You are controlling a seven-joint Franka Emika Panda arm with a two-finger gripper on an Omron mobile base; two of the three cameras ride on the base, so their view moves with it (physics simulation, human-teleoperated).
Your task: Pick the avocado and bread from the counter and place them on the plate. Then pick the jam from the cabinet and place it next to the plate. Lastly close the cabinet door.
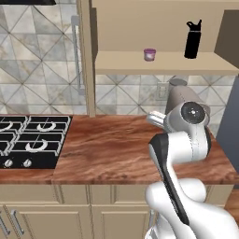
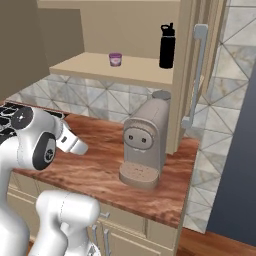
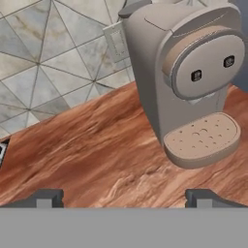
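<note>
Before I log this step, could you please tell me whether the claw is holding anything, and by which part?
Nothing is held. The claw is open, its fingertips wide apart above bare counter, short of the coffee machine.

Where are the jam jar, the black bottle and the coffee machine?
jam jar [image 1: 150,54]: left base view, middle of its body.
black bottle [image 2: 167,46]: right base view, middle of its body.
coffee machine [image 3: 203,72]: hand view, its round front face.
</note>
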